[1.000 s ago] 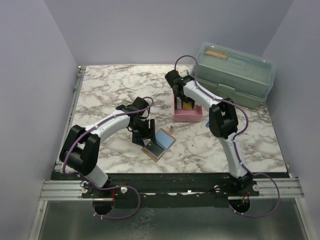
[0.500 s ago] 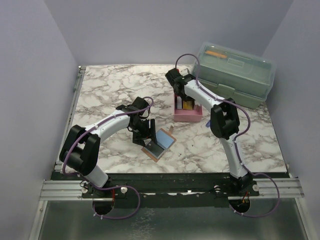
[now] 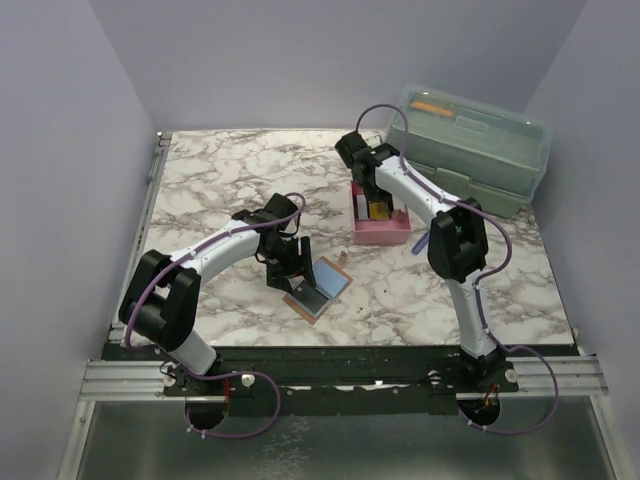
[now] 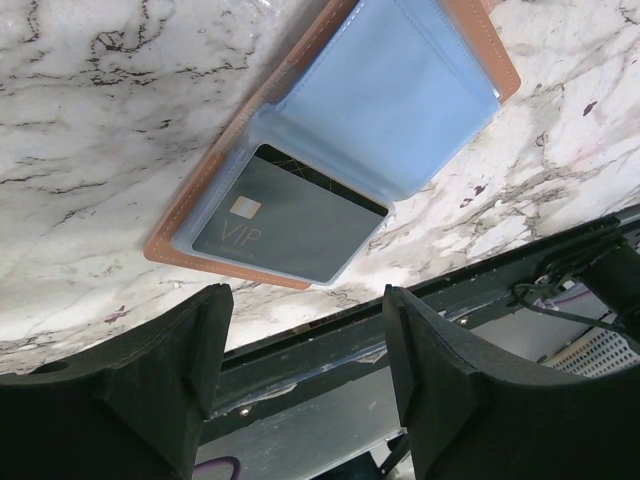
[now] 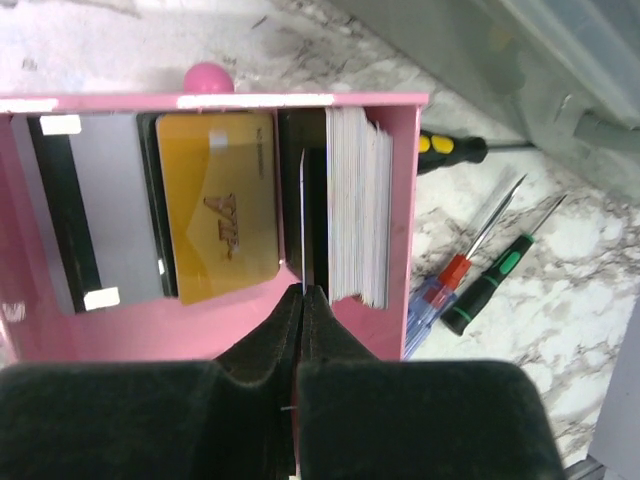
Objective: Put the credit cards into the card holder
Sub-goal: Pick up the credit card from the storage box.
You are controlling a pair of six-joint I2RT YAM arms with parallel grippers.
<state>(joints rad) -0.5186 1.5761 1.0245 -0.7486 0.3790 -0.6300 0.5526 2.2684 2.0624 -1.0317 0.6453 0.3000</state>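
Right gripper: jaws pressed together on the upper edge of a thin card, seen edge-on, standing upright in the pink tray. The card sits in the slot between the yellow card and the white stack. A grey card lies at the tray's far left. Screwdrivers lie on the table just outside the tray's right wall.

Left gripper: jaws wide, holding nothing, low over the table just beside the holder. The holder lies open and flat near the front edge, blue sleeves up. A dark VIP card is already seated in one sleeve.

Step in hand, by judgement: draw the pinched card out of the tray.

- The grip is on a narrow edge only, so a slip is likely. Lift straight along the card's plane, with no twist.
- The neighbours are close on both sides. A slanted pull could drag the yellow card or fan the stack.
- Clear the tray wall fully before swinging toward the holder.
- The left gripper looks placed to pin the holder. It should press on the leather, not on the sleeve mouth.
- Bring the card in nearly flat, short edge first, toward a free sleeve.
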